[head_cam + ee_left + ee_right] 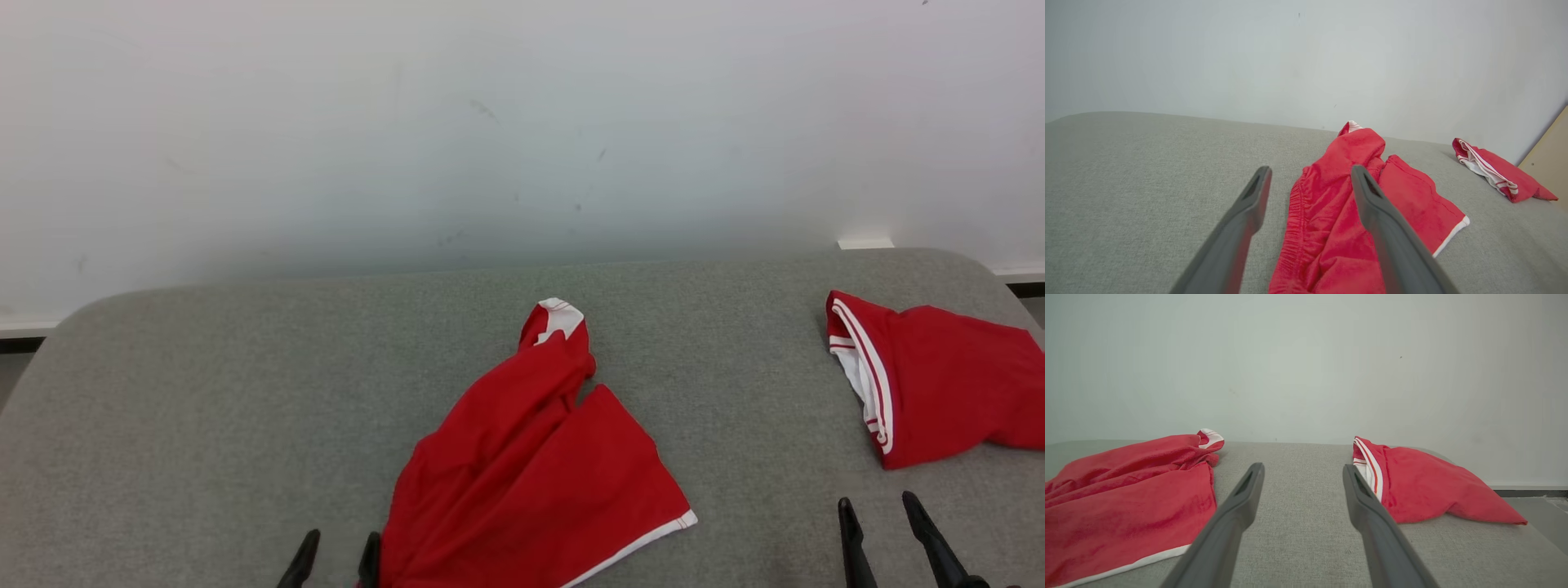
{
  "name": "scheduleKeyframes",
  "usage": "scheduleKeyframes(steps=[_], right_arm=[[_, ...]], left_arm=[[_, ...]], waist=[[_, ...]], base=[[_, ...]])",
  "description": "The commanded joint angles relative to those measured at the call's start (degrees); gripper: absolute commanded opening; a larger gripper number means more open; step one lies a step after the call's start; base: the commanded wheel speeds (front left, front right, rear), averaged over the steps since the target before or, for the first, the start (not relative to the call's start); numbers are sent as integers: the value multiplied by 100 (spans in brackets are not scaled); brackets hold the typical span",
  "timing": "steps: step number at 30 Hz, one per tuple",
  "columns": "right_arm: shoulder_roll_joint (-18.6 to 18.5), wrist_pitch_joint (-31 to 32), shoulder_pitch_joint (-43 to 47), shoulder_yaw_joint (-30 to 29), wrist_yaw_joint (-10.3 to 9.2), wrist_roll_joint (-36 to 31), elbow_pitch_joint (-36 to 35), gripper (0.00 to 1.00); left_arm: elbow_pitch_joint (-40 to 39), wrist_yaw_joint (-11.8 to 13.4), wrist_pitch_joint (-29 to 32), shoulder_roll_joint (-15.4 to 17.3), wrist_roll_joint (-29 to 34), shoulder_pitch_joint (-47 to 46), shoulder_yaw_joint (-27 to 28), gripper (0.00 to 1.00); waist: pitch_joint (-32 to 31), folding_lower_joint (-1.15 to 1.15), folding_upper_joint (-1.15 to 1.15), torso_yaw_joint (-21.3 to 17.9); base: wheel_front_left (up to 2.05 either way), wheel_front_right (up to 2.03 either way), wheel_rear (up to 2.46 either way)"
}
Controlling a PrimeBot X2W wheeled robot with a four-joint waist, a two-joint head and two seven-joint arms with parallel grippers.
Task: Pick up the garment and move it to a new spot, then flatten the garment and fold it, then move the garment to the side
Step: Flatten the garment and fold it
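garment (531, 465) bunched: flattening step due, i judge. left gripper (339, 559) at its 7 o'clock, right gripper (878, 523) at 4, both wide, empty. next: pinch hems, spread.

No legible txt, labels, brands or nos. Nothing readable on red garment (531, 474), just plain white trim. Same for 2nd red garment (955, 384), grey worktop (204, 408) and wall (326, 122).
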Motion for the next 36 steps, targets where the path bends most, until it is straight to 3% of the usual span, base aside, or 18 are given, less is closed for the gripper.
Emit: scheduleKeyframes(steps=[1, 23, 28, 36], right_arm=[[2, 8, -25, 51, -18, -56, 41, 100], [35, 8, -196, 231, -18, 52, 148, 100], [-214, 45, -439, 579, -18, 353, 363, 100], [-905, 1691, -1092, 1700, -18, 1265, 716, 100]], left_arm=[[21, -15, -11, -33, 136, -74, -18, 100], [191, -16, -11, -116, 457, 34, -72, 100], [331, -16, -8, 125, 356, 249, -32, 100], [-193, -5, 1123, 754, -216, 552, -181, 100]], waist=[[19, 0, 0, -38], [40, 0, 0, -80], [7, 0, 0, -16], [94, 0, 0, 323]], base=[[0, 0, 0], [0, 0, 0], [0, 0, 0], [0, 0, 0]])
